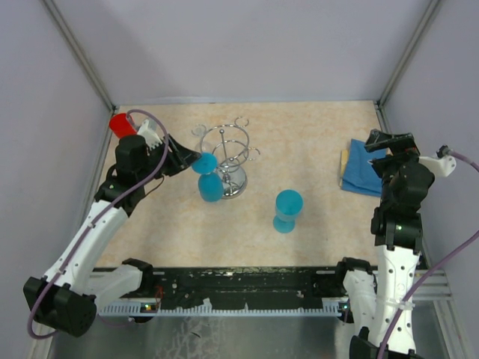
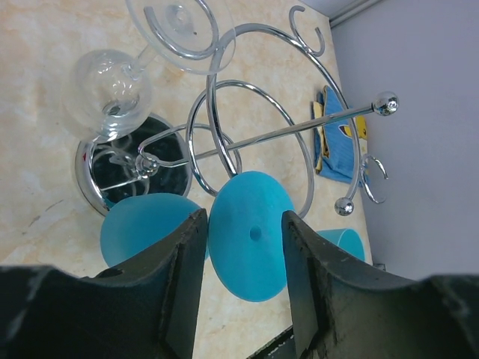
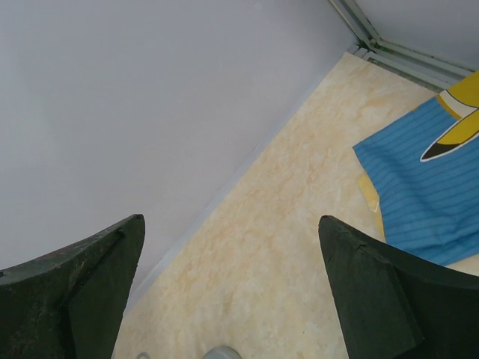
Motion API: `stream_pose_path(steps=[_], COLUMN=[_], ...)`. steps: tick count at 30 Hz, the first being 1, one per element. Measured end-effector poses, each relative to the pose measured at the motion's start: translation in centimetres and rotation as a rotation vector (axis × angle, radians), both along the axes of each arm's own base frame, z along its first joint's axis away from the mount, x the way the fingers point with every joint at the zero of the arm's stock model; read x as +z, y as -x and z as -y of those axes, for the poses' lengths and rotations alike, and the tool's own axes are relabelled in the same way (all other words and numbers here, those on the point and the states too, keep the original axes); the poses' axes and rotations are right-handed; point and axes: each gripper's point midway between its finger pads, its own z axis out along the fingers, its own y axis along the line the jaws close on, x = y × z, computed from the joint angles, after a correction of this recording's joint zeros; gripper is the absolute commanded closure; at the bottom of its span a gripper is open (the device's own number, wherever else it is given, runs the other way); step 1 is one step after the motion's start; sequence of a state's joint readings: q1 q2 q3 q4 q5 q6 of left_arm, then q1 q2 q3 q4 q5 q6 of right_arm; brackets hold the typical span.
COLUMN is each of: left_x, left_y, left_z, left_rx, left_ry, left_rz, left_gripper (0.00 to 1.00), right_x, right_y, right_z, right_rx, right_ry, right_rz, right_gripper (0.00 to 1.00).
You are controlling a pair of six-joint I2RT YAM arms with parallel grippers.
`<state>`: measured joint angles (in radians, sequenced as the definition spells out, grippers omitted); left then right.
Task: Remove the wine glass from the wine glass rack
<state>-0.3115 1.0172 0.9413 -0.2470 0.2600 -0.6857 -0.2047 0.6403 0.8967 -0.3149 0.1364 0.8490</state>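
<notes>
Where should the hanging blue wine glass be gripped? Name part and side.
Grip the blue wine glass by its flat round foot, edge to edge, from the wine glass rack's left side: it hangs upside down, the foot facing outward there, where the left gripper sits.

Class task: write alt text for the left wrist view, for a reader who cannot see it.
Two dark fingers of the left tool flank the round foot of a blue wine glass at a chrome wine glass rack; contact is unclear. A clear wine glass hangs from a far hook, with a blue cloth beyond.
</notes>
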Motion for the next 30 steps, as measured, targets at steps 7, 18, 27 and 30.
stream_pose_path(steps=[7, 18, 27, 30], left_x=[-0.5, -1.2, -0.5, -0.3], left_y=[0.0, 0.2, 0.5, 0.5], left_z=[0.1, 0.6, 1.3, 1.5], left_rx=[-0.003, -0.04, -0.075, -0.085], left_ry=[-0.004, 0.004, 0.04, 0.047], left_rz=[-0.012, -0.032, -0.018, -0.016], left_gripper=[0.5, 0.6, 0.89, 0.92], right_x=[0.0, 0.0, -0.7, -0.6], right_y=[0.0, 0.0, -0.1, -0.1], right_z=[0.0, 0.0, 0.1, 0.2], right_rx=[-0.002, -0.002, -0.005, -0.009], right_ry=[0.0, 0.001, 0.0, 0.0], right_rz=[0.001, 0.001, -0.008, -0.008], right_gripper=[0.01, 0.01, 0.01, 0.01])
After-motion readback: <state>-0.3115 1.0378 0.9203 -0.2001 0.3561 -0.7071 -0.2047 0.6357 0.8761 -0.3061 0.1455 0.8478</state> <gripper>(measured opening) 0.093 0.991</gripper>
